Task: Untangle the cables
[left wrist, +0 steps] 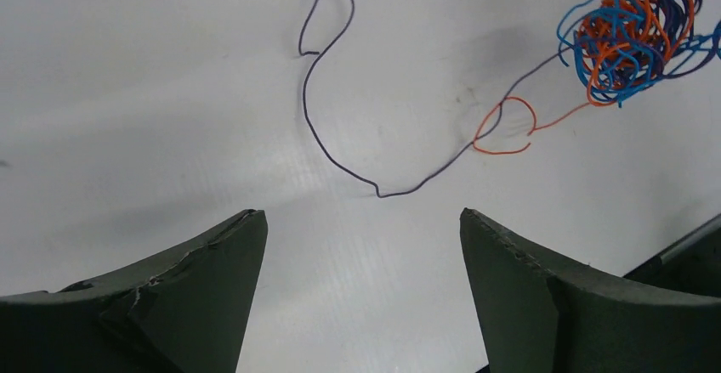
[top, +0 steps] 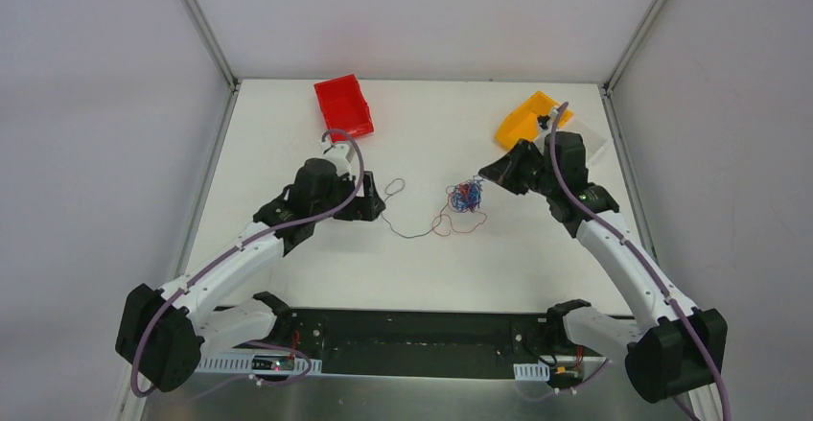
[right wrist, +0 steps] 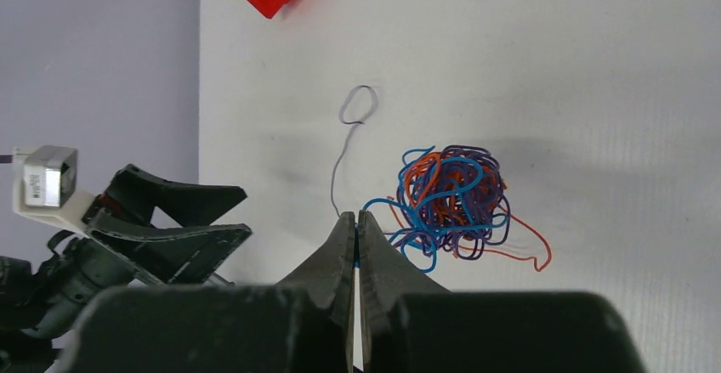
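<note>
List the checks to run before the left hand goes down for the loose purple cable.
1. Opening of the left hand: ok, jaws wide apart.
2. Reach to the purple cable: ok, it lies flat just ahead of that hand.
3. Hold of the right hand on the tangle: ok, it is shut at the tangle's edge, and a blue strand shows pinched between its fingertips.
4. Separation of the purple cable from the orange loop: not ok, they meet near the tangle.
5. Clearance from the red bin and orange bin: ok, both sit at the far side.
</note>
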Controlling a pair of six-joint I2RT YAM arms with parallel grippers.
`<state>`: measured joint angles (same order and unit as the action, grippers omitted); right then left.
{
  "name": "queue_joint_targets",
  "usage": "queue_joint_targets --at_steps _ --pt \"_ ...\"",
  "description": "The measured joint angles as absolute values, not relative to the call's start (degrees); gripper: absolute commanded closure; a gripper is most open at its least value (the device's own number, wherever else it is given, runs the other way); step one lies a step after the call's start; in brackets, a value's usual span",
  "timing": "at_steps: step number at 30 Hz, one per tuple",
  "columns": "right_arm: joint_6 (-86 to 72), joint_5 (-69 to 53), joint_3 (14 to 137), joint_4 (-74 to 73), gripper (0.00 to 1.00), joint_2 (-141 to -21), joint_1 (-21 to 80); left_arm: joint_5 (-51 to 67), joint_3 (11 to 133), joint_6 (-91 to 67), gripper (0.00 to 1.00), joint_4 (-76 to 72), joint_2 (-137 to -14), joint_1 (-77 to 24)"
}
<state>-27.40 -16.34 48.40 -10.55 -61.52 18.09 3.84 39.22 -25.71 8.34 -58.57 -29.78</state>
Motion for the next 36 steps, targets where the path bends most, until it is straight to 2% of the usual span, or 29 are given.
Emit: queue_joint_targets --at_steps 11,16,36 --pt "-27.33 -20.05 58.67 -15.49 1.0 -62.54 18.7 15.64 39.72 -17.32 0.23 -10.48 -64.58 -33.52" --pt "-27.44 -21.17 61.47 -16.8 1.0 -62.61 18.7 20.12 39.72 -14.98 0.24 -18.02 -67.77 -34.85" --pt "-31.38 -25.76 69.17 -17.34 1.0 -63.75 18.7 29.61 40.03 -14.35 0.32 -40.82 -80.73 -36.53"
